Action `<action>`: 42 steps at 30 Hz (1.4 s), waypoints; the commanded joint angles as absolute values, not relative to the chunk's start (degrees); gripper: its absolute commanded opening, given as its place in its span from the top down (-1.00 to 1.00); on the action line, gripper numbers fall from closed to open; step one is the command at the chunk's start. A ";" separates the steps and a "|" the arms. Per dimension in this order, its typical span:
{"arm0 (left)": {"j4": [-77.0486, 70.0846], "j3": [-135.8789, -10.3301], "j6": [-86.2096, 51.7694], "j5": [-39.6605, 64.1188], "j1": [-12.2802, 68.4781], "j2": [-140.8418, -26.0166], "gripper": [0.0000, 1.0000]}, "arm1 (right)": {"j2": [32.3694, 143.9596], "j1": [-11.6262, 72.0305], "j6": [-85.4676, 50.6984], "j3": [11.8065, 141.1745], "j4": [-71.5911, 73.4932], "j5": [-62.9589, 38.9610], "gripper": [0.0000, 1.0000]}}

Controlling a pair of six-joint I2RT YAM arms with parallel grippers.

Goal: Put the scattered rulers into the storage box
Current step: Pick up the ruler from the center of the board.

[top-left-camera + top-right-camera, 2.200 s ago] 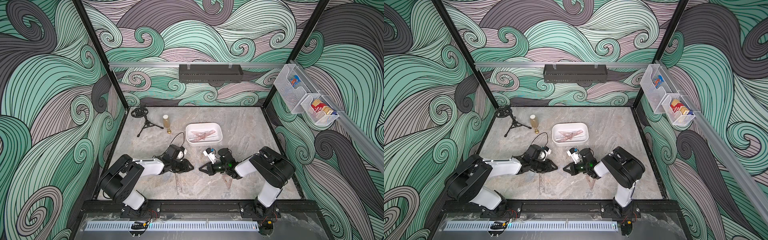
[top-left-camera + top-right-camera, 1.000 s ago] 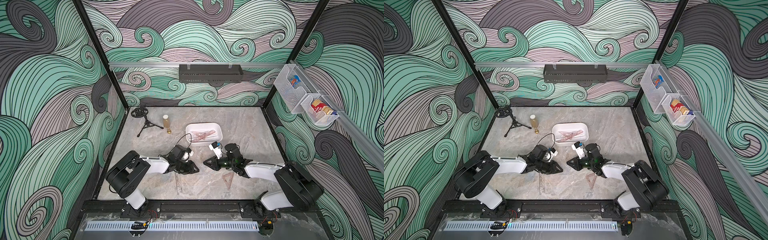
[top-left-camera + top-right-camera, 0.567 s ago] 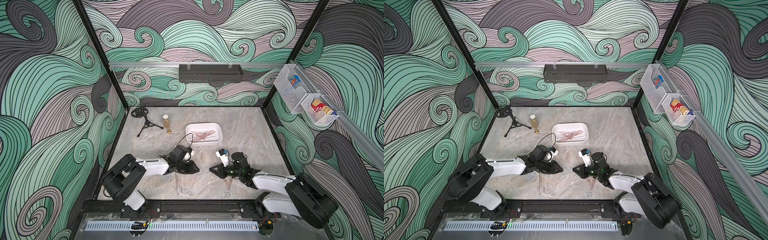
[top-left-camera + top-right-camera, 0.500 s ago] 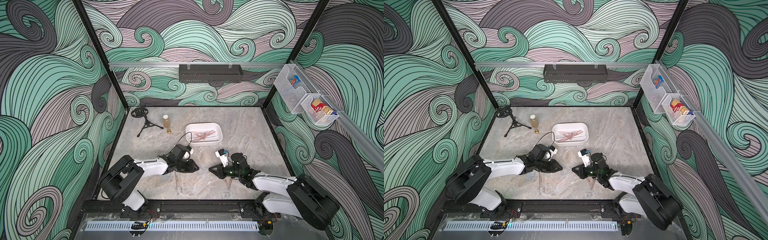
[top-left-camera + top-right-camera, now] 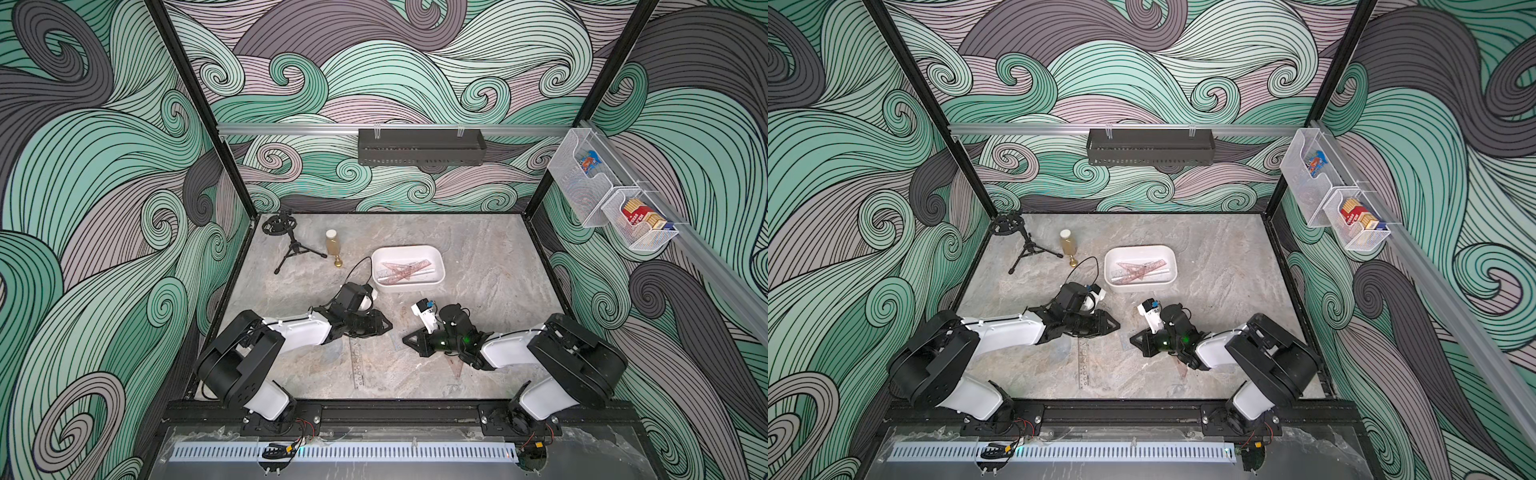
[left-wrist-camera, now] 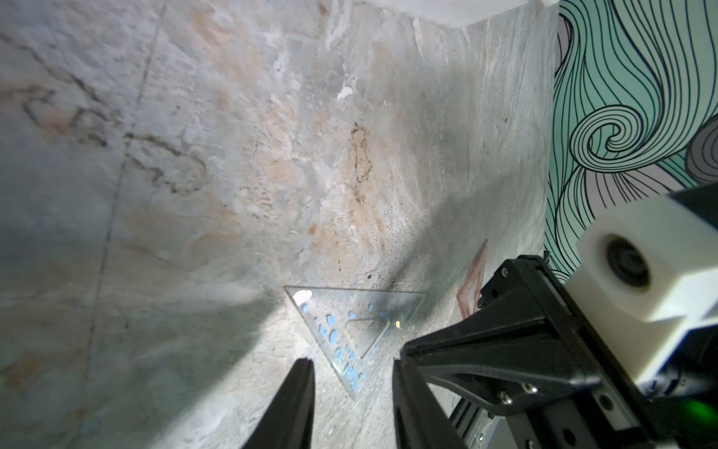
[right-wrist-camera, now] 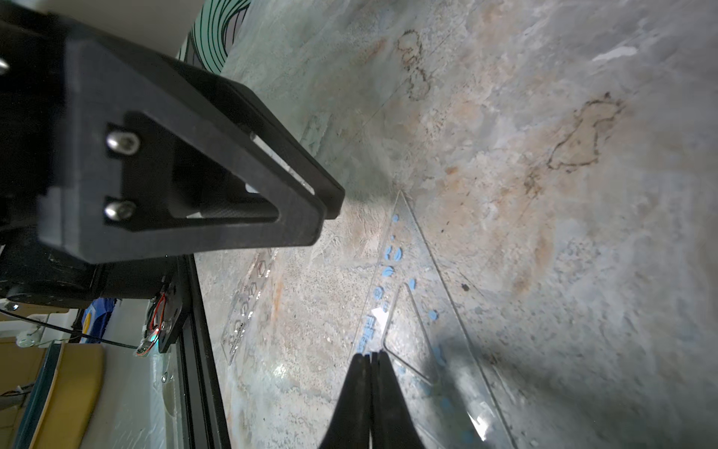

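Since the previous frame your right gripper [image 7: 371, 355] has brought its jaws together, tips at the clear set square [image 6: 330, 307] just below centre in both top views. Your left gripper [image 6: 349, 365] stands parted beside that square. The storage box [image 5: 409, 286], above centre, holds pinkish rulers [image 5: 401, 270].

Black tripod [image 5: 296, 248], amber bottle [image 5: 331, 245] beside it, wall-hung mesh baskets [image 5: 577, 191] — black perforated tray [image 5: 419, 149]

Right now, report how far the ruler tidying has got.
Done: several pinkish rulers lie in the storage box. In hand: nothing is lifted. The right gripper is shut with its tips at the clear set square, and the open left gripper sits at one of its corners. Left: that set square, the straight ruler and a pinkish set square, all on the table.
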State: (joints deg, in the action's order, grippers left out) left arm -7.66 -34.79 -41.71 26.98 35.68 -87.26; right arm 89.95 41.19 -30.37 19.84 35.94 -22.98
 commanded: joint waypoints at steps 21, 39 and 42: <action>-7.85 -36.28 -41.65 27.82 35.24 -91.75 0.03 | 93.89 41.58 -28.60 17.45 38.85 -24.36 0.87; -10.37 -35.89 -42.35 28.65 35.26 -95.00 -0.03 | 96.23 40.96 -28.49 15.54 40.51 -24.43 0.89; -11.22 -35.88 -42.45 28.75 35.33 -96.23 -0.05 | 97.10 40.70 -28.41 15.80 40.82 -24.72 0.89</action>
